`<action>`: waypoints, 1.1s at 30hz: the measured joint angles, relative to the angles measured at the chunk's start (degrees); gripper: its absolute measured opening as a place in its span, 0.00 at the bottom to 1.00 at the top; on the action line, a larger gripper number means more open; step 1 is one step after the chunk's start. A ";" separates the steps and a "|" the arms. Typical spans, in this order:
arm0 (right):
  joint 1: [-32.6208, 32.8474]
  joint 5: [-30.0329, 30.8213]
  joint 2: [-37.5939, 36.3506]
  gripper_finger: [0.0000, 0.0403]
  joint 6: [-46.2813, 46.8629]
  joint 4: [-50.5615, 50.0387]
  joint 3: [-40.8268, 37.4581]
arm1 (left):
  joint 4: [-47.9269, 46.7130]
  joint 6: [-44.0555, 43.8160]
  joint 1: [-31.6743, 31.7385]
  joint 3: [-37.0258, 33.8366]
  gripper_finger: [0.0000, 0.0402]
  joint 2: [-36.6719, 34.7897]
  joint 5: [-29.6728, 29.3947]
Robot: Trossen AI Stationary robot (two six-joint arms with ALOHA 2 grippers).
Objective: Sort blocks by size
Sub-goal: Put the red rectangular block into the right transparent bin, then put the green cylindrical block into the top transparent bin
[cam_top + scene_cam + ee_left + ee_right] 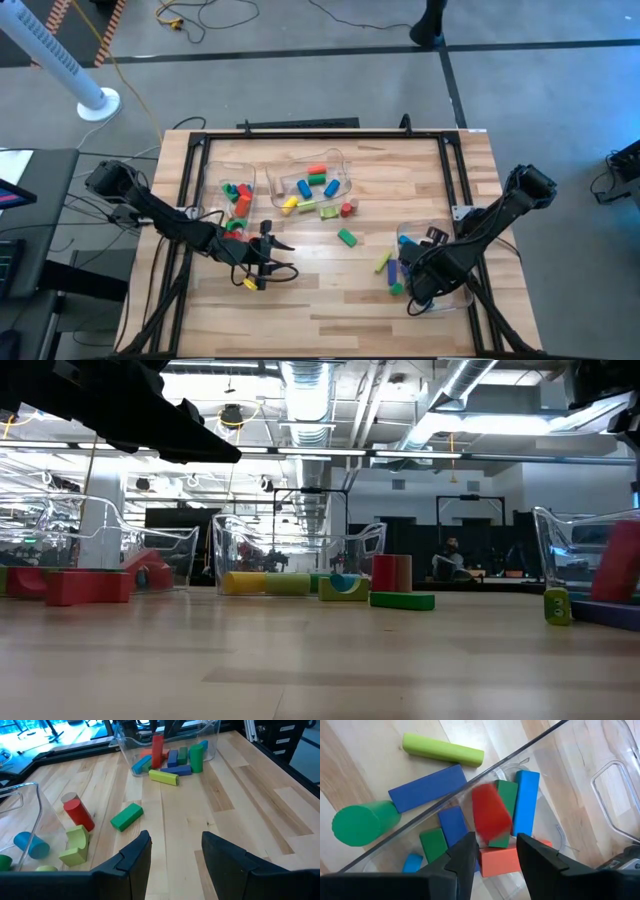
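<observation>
My right gripper [495, 845] hangs pointing down over a clear bin [530, 750] at the table's near right, fingers open. Just below them a red block [491, 815] shows blurred and upright [157, 750] above the blue, green and orange blocks lying in that bin. Outside the bin's wall a yellow-green bar [442, 750], a blue bar [427, 787] and a green cylinder [362, 822] lie on the table. My left gripper [176, 842] waits open with nothing between its fingers at the near left [268, 262], facing a green block [126, 816] and a red cylinder [78, 812].
Two more clear bins stand at the far left [237, 190] and far middle [315, 175], each with several blocks. Loose blocks lie in front of the middle bin [328, 211]. A black frame [300, 135] borders the table. Bare wood lies between the two arms.
</observation>
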 joint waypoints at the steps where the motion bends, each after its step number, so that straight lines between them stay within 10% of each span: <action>1: 0.00 0.01 0.00 0.43 0.00 0.00 0.00 | 0.00 -0.02 0.01 0.01 0.42 0.00 0.00; 33: -0.02 2.42 0.05 0.43 0.02 -1.53 0.78 | 0.00 -0.02 0.00 0.01 0.42 0.00 0.00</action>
